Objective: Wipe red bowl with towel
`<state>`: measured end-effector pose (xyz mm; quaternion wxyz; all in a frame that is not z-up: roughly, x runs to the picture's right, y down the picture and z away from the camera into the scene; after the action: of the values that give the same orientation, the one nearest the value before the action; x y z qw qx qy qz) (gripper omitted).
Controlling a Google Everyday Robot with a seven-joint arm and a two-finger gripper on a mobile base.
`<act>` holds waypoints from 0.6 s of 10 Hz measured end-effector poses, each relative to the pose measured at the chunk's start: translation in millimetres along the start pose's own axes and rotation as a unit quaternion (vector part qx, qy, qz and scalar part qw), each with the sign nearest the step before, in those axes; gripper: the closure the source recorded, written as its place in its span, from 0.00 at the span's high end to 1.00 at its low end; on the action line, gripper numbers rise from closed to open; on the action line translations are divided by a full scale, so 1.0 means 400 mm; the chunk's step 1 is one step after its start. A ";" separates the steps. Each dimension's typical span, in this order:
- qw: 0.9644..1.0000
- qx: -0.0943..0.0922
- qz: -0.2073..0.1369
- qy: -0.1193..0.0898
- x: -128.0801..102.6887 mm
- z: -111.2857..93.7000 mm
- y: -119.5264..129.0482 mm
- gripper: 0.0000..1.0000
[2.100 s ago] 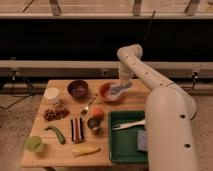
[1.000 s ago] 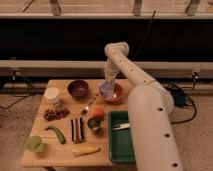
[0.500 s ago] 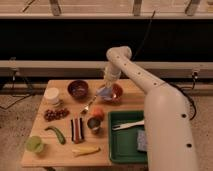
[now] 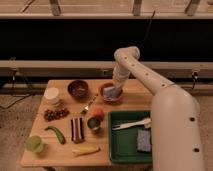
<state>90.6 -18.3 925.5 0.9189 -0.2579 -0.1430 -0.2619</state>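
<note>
Red is what draws the eye: the red bowl sits near the back of the wooden table, toward the middle, with a pale bluish towel bunched inside it. The robot's white arm curves over from the right side and bends down over that bowl, so the gripper is right at the towel, above the bowl's rim. From where I stand the fingers are buried against the cloth and I cannot tell whether they are spread or pinched together.

Just left of the red bowl is a dark brown bowl, and further left a small white cup. A spoon lies at an angle between the two bowls, toward the front. Below the cup there is a cluster of dark grapes. An orange fruit sits in front of the red bowl, touching or nearly touching a small can just ahead of it. Beside the can lies a dark striped packet, then a green pepper, and at the front left corner a lime-green round thing. A yellow banana rests along the front edge.

On the right half of the table is a green tray, holding a white utensil and a grey-blue sponge.
</note>
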 end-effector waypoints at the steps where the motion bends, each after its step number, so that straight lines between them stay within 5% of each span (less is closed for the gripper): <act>1: 1.000 0.003 0.006 0.010 0.014 -0.007 -0.014 0.00; 6: 1.000 0.019 0.001 0.021 0.027 -0.023 -0.070 0.03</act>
<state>85.1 -48.4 933.4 0.9266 -0.2354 -0.1285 -0.2635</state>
